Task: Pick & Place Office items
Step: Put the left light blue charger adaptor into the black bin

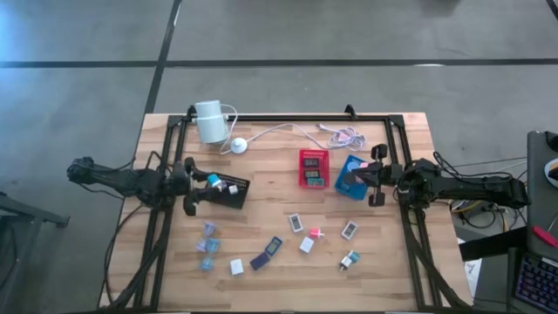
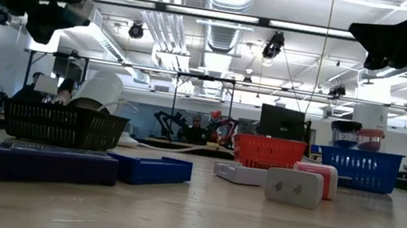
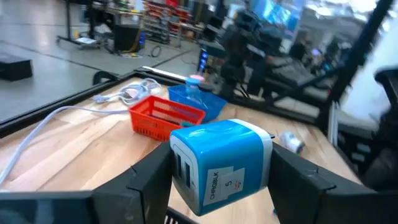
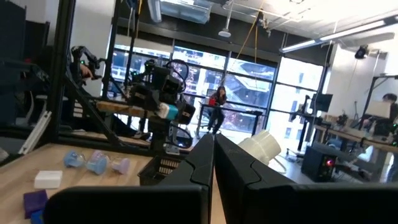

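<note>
My left gripper [image 1: 207, 183] stands over the left end of the black basket [image 1: 230, 190], shut on a blue charger block [image 3: 221, 165] with a white label. My right gripper [image 1: 373, 177] is shut and empty at the blue basket [image 1: 350, 173], next to the red basket [image 1: 314, 167]. Several small office items lie flat on the wood nearer the front edge: a white one [image 1: 296, 222], a pink one [image 1: 316, 233], a dark purple one [image 1: 273, 249] and pale blue ones [image 1: 207, 247]. In the right wrist view the shut fingers [image 4: 213, 163] point across the table at my left arm [image 4: 163, 93]. My left gripper pinches the blue charger block between its two fingers, one finger [image 3: 149, 180] on each of two opposite side faces [image 3: 260, 163]. The fingers lie level, coming from the table's left. The block is lifted clear, its labelled face [image 3: 219, 183] turned back toward the wrist.
A white cylinder [image 1: 209, 120] lies at the far left with its cable and round puck [image 1: 239, 146]; a coiled pink-white cable [image 1: 344, 135] lies at the back. A black frame [image 1: 397, 122] runs around the table's working area. Bare wood shows between the baskets and the scattered items.
</note>
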